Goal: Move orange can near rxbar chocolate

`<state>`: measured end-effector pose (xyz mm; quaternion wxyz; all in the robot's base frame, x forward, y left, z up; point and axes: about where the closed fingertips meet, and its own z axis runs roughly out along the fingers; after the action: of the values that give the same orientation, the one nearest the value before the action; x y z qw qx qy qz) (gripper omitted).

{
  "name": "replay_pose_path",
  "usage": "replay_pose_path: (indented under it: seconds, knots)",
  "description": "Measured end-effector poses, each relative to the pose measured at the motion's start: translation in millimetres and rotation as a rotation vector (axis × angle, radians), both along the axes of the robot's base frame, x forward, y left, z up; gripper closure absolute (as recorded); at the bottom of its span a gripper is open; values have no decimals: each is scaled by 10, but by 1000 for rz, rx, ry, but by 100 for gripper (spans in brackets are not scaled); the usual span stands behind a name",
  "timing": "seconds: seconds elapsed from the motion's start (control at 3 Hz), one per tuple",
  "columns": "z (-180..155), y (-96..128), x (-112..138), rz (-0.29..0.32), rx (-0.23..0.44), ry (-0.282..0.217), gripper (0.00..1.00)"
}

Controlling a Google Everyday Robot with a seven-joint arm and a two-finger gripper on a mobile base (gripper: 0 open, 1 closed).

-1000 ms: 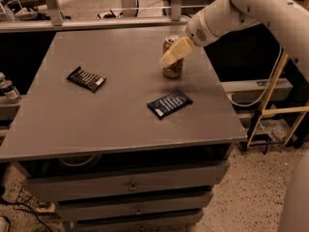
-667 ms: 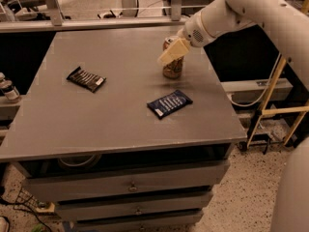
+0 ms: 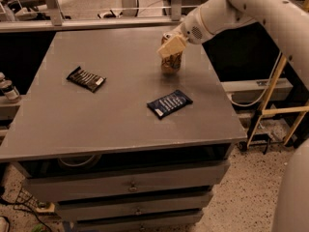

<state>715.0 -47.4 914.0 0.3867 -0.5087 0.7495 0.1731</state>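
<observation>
Tool (image 3: 171, 46) sits atop orange can (image 3: 171, 65); whether it grips, I cannot tell. Clamp squarely, lift clear of counter (image 3: 111, 120), set down beside rxbar chocolate (image 3: 86, 79).

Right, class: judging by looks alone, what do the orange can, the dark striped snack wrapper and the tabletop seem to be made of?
The orange can looks like thin metal: silvery top rim, printed tan sides. The rxbar chocolate wrapper is probably plastic film, flat with slight sheen. The table is matte grey, perhaps painted metal or laminate; unclear. The claw sits at the can's top.
</observation>
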Motion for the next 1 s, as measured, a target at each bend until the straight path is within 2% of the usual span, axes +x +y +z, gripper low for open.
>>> replay_pose_path:
  seconds: [0.33, 0.67, 1.0]
  knots:
    - [340, 45, -90, 53, 31, -73, 95]
    - [331, 78, -86, 60, 30, -76, 100]
    - [298, 491, -72, 113, 34, -96, 100]
